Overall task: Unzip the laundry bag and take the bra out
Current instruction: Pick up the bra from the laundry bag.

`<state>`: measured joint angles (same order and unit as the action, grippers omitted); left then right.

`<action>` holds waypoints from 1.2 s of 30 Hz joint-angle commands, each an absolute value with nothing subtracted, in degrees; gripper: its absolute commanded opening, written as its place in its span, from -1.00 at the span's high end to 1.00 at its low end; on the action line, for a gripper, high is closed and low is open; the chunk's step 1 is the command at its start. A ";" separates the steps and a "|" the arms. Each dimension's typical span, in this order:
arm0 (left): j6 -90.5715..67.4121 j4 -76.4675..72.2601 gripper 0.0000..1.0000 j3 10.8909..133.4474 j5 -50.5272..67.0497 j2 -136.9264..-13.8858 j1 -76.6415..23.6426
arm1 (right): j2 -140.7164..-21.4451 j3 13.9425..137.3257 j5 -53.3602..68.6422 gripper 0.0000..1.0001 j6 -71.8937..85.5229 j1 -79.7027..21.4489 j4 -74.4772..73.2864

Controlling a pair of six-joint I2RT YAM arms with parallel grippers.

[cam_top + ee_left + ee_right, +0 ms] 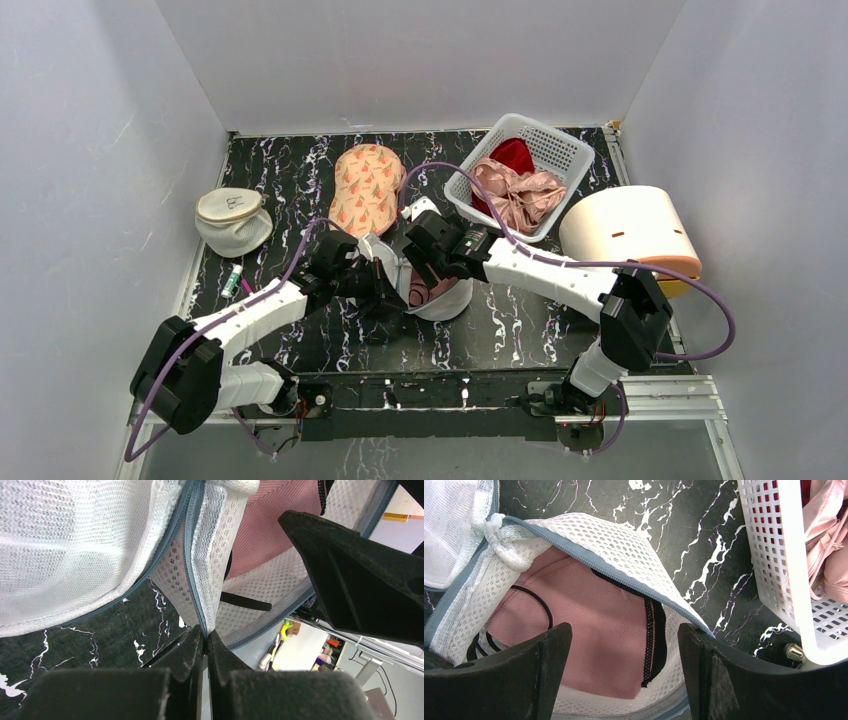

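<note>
The laundry bag [445, 298] lies mid-table, a white mesh pouch with a grey-blue zip, and it stands unzipped. Its opening shows in the right wrist view [609, 540]. Inside lies the bra [594, 625], dusty pink with black trim and thin black straps; it also shows in the left wrist view [270, 525]. My left gripper [206, 632] is shut on the bag's zip edge at the rim [197, 580], at the bag's left side [392, 290]. My right gripper [623, 630] is open, just above the opening with a finger on either side of the bra [420, 262].
A white slatted basket [560, 150] at the back right holds a shiny pink garment [520, 195] and a red cloth [513, 155]; its wall is close to my right gripper [774, 555]. A second mesh pouch with a cream top [232, 218] lies left. A peach patterned item [365, 187] and a cream cylinder [630, 232] are nearby.
</note>
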<state>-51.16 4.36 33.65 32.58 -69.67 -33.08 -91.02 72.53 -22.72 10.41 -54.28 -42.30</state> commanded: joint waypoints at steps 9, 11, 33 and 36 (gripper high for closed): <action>-50.71 5.23 1.00 35.83 34.17 -70.21 -33.38 | -92.38 71.54 -23.51 -0.55 10.06 -54.57 -36.49; -50.80 5.24 1.00 35.85 34.30 -70.29 -33.33 | -92.58 70.81 -23.96 -0.57 9.72 -54.58 -35.94; -50.36 6.25 1.00 35.82 34.16 -69.93 -33.38 | -91.46 66.38 -17.19 0.42 12.49 -54.57 -28.11; -50.36 6.36 1.00 36.05 34.13 -69.99 -33.31 | -90.84 68.43 -15.93 0.56 14.21 -54.54 -30.90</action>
